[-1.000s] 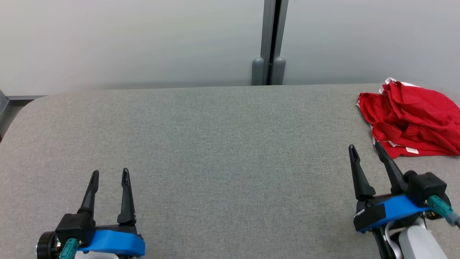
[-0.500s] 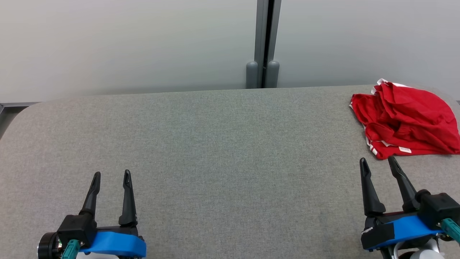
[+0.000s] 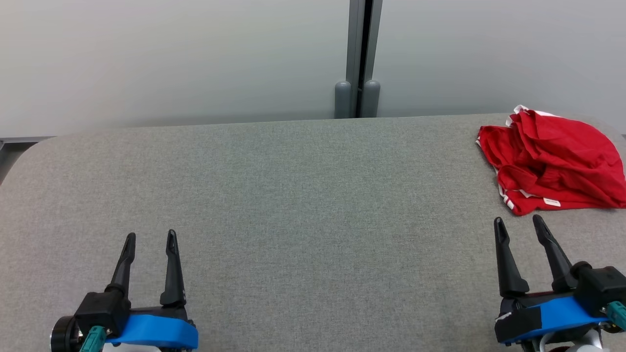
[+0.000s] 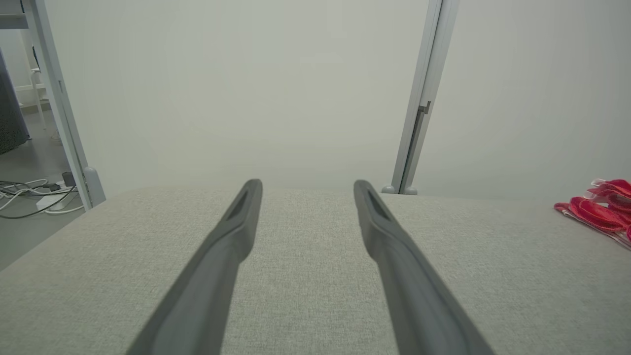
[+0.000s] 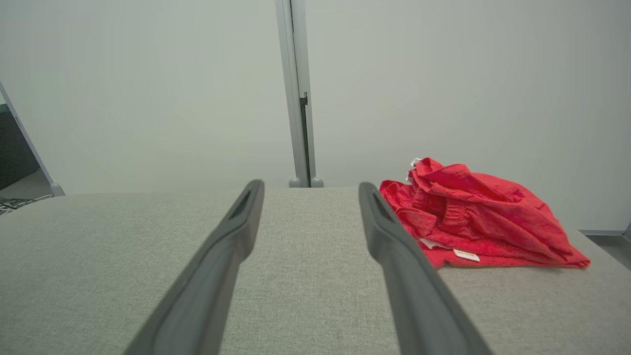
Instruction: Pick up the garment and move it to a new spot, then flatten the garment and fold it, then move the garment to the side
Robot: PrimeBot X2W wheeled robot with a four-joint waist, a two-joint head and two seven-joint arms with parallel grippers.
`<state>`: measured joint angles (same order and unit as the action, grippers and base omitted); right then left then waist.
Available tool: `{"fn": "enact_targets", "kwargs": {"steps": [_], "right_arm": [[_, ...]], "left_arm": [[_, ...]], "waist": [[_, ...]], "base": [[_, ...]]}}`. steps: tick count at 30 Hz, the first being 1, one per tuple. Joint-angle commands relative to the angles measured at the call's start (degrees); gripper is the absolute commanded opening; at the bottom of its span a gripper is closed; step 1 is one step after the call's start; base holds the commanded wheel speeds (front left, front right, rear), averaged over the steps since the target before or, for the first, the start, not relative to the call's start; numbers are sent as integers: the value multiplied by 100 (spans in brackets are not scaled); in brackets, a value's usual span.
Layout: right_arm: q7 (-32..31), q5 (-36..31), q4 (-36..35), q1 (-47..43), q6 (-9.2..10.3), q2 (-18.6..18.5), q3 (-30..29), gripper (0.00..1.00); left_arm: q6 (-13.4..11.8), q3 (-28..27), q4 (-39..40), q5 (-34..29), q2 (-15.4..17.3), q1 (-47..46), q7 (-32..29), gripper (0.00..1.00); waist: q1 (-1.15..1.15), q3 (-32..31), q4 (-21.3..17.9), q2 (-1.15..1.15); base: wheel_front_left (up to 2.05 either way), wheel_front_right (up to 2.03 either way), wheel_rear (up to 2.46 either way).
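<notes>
Stretching wide, grey cloth-topped table [image 3: 293,186]. Heaped at its far right edge, red garment [image 3: 557,151]: likely light, limp, quick to bunch; best pinched at a raised fold. Spread and empty, right gripper [image 3: 517,220] just short of it; left gripper [image 3: 151,234] likewise spread, well apart.

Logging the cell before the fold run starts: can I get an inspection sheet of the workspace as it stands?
Surface: grey fabric table, flat.
Job's things: red garment, crumpled at the table's far right end.
Clutter: nothing seen.
Grippers: left gripper open, empty, at near left; right gripper open, empty, just short of the garment, not touching it.
Cables: loose cables on the floor left of the table.
Surroundings: pale wall with a grey post behind the table.
</notes>
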<state>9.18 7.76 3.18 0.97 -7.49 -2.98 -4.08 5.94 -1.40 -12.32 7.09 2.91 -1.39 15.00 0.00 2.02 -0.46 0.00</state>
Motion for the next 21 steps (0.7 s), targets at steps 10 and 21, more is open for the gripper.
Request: {"fn": "enact_targets", "kwargs": {"steps": [10,21], "right_arm": [[-147,715,258,45,0,14,-24,0],[-359,1891,366,116,0,12,-54,0]], "left_arm": [[12,-96,-229,738,-7,-43,-262,0],[35,-120,-172,1933,-5,-83,-514,0]], "waist": [[0,-3,2,0],[0,-20,6,0]], "base": [[0,0,0],[0,0,0]]}}
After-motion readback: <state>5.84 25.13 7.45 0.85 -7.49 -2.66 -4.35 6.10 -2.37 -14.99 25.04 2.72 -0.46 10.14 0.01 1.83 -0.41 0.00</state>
